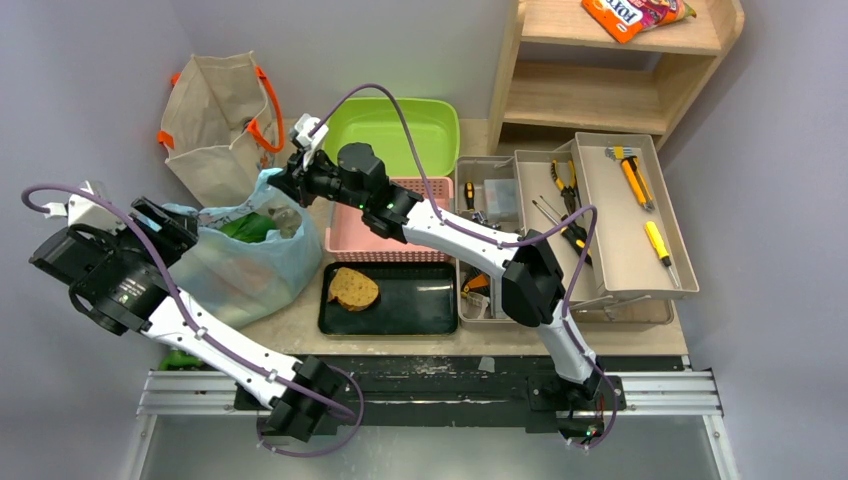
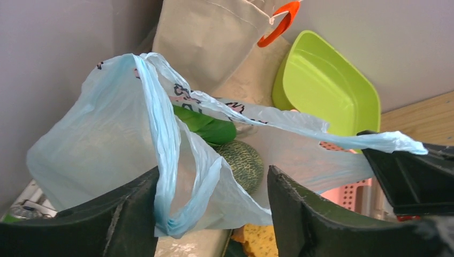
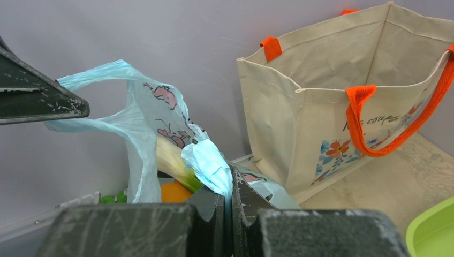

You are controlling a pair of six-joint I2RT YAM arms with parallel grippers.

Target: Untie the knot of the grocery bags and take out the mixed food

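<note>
- Top view: light-blue bag (image 1: pixel 250 270) sits at 9 o'clock on the tabletop (image 1: pixel 290 328), its mouth spread between both arms.
- Left wrist: left jaws gape around a loose handle (image 2: pixel 166 160); close them before pulling.
- Right wrist: right jaws pinch the other handle (image 3: pixel 209 166); hold steady.

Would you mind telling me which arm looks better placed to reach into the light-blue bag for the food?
Left, probably: the left end effector is open and faces the mouth of the light-blue bag, where the green melon shows. The right end effector is shut on a bag handle, holding that side up.
</note>
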